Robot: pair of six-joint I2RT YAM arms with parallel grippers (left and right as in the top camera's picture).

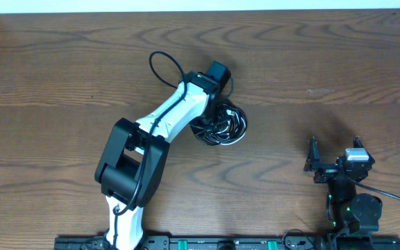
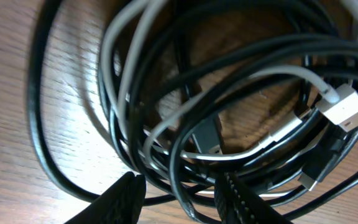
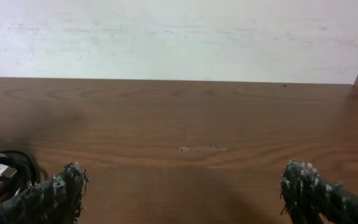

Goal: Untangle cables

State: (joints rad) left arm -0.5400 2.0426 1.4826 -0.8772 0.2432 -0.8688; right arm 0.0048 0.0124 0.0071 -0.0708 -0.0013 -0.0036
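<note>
**Carefully: Freeing One Strand from the Cable Coil**

Step in hand, as judged: taking hold of a single strand at the edge of the coil so that it can be drawn clear.

1. The tangled coil of thin black and white cables (image 1: 231, 128) lies on the brown wooden table (image 1: 61, 55).
2. The left gripper (image 2: 182, 193) hangs directly over the coil. Its two dark fingertips straddle several black strands at the coil's near edge.
3. The fingers stand partly apart. It cannot be told whether they pinch a strand or only bracket it.
4. Close on one strand only. A grip on several would lift the whole coil.
5. Pull outward from the coil, slowly. A fast pull will likely tighten the crossings.
6. The right gripper (image 3: 185, 199) waits well apart from the coil, to its right, jaws fully released and empty. It could pin the coil during the pull.

Condition of the coil:
- The glossy black cords (image 2: 39, 124) form several overlapping loops.
- The white cord (image 2: 272, 134) threads through them and ends in a flat white rectangular plug (image 2: 345, 107) on the coil's right side.
- The black loop beyond the coil, past the left arm, is the arm's own cable.
</note>
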